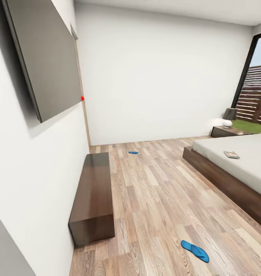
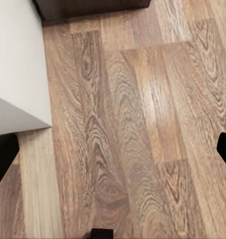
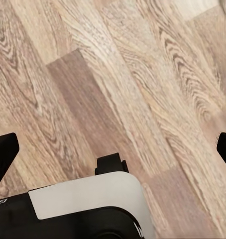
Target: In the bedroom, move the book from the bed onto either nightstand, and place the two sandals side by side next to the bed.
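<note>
Lying on the bed (image 1: 237,161), the book (image 1: 232,154) shows a cover too small to read; no other writing can be made out. The left pincer (image 2: 113,149) hangs over bare floor (image 2: 143,124) with its dark fingertips (image 2: 3,154) spread wide to the picture's edges, released and touching nothing; a white wall corner (image 2: 18,64) stands just beside one finger. The right pincer (image 3: 113,149) is likewise spread wide over the planks, holding nothing, with part of the robot's white and black body (image 3: 83,204) just below it. Both sandals are well apart from the pincers: one sandal (image 1: 195,251) lies on the floor near the bed's foot, the far sandal (image 1: 133,152) close to the back wall. A nightstand (image 1: 226,131) with a lamp (image 1: 228,116) stands beside the bed's head, and a long bench (image 1: 94,195) lines the wall under a dark screen (image 1: 46,57).
</note>
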### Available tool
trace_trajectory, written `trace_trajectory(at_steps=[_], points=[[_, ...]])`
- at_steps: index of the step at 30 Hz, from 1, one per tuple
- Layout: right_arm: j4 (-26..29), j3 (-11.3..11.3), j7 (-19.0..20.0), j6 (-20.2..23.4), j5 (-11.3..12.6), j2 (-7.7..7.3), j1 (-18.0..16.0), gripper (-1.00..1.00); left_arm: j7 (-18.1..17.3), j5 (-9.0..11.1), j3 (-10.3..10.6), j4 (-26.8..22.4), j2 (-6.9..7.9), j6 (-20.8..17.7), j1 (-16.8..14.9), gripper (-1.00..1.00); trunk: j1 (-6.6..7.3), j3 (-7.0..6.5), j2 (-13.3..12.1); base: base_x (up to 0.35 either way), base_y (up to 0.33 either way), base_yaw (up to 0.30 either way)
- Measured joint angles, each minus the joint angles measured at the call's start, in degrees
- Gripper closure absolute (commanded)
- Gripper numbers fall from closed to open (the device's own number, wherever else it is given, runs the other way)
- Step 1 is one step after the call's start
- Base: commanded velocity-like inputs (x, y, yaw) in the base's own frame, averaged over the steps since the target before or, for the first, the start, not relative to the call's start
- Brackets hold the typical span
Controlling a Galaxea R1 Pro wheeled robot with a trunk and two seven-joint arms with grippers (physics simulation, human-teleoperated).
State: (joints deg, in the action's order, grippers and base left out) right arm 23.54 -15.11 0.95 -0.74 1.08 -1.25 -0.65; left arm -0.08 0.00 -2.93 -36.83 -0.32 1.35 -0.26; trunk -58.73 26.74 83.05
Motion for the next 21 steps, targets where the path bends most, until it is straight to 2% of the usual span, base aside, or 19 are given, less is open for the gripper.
trace_trajectory(at_steps=[21], points=[[0.0, 0.1, 0.0, 0.0, 0.0, 0.01, 0.0, -1.00, 0.0, 0.0, 0.0, 0.0, 0.00, 0.0, 0.0, -1.00, 0.00, -0.36, 0.0, 0.000, 0.000, -0.293]])
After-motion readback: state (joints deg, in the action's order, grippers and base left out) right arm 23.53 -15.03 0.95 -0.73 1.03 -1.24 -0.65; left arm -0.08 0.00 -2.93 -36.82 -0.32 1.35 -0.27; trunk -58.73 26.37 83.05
